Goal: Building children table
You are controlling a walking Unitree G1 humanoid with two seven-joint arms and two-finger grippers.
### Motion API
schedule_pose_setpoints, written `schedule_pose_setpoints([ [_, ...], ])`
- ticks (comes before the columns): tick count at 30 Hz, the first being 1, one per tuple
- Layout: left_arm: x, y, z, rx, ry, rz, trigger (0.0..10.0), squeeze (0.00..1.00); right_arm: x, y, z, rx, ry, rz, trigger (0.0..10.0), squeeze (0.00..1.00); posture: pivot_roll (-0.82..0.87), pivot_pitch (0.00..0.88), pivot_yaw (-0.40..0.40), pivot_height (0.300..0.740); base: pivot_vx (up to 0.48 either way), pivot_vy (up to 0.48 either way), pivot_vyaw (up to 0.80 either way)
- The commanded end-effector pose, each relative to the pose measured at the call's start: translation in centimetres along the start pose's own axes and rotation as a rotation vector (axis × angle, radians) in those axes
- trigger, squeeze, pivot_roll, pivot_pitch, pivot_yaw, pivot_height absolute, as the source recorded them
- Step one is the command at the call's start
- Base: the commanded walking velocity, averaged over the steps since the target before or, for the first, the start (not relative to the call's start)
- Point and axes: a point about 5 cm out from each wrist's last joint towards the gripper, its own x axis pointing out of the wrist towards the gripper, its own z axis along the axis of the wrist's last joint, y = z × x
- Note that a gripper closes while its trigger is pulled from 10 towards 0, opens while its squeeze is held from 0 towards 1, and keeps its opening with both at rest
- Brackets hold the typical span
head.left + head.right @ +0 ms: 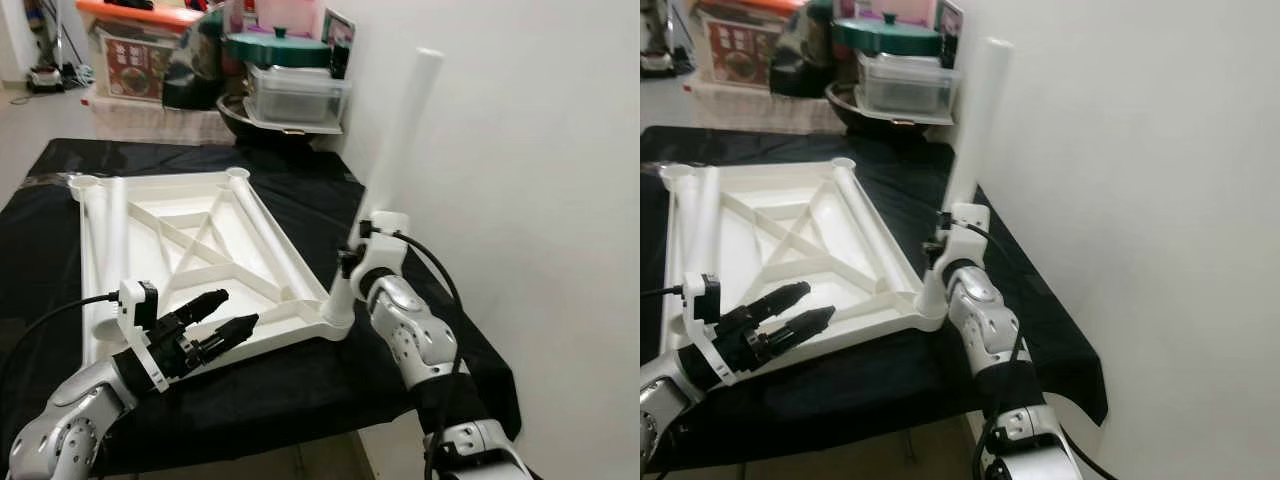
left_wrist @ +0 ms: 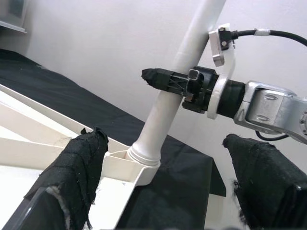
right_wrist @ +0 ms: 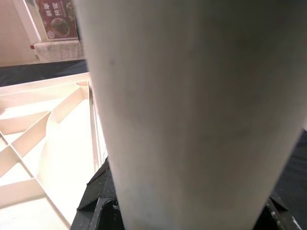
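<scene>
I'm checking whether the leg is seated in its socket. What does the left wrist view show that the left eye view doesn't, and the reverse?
Left wrist view: the white leg entering the corner socket close up, with the right gripper clamped on it. Left eye view: the whole upside-down tabletop on the black cloth, two loose legs lying along its left side, and the open left gripper. Both: leg, socket, right gripper.

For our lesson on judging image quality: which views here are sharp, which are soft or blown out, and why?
Left eye view: evenly lit, the upside-down white plastic tabletop slightly washed out. Left wrist view: sharp on the white tubular table leg and the right gripper; the near black fingers blur. Right wrist view: the leg, too close, is a soft pale mass.
</scene>
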Motion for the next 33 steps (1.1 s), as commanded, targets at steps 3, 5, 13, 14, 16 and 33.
schedule_pose_setpoints([
  [3,0.3,-0.1,-0.1,-0.001,0.010,-0.009,10.0,0.00,-0.7,-0.4,-3.7,0.038,0.189,0.016,10.0,0.00,0.15,0.000,-0.173,0.740,0.000,0.000,0.00],
  [5,0.4,-0.1,-0.2,-0.001,0.010,-0.010,10.0,0.00,-0.8,1.3,-2.2,0.063,0.106,0.160,10.0,1.00,0.15,0.000,-0.168,0.740,0.000,0.000,0.00],
  [13,0.4,0.1,-0.2,0.000,0.013,-0.010,10.0,0.00,-3.3,5.9,1.7,0.042,-0.028,0.766,10.0,0.00,0.15,0.000,-0.171,0.740,0.000,0.000,0.00],
  [14,0.4,0.1,-0.2,0.000,0.013,-0.010,10.0,0.00,-3.3,5.9,1.7,0.042,-0.028,0.766,10.0,0.00,0.15,0.000,-0.171,0.740,0.000,0.000,0.00],
  [16,0.4,0.1,-0.1,0.000,0.010,-0.007,10.0,0.00,-5.2,6.8,1.7,-0.018,-0.031,0.958,10.0,0.00,0.15,0.000,-0.171,0.740,0.000,0.000,0.00],
  [33,0.5,-0.1,0.0,-0.003,0.000,-0.011,10.0,0.00,-0.6,2.4,-1.5,-0.044,0.112,0.354,0.0,0.00,0.14,0.000,-0.178,0.740,0.000,0.000,0.00],
])
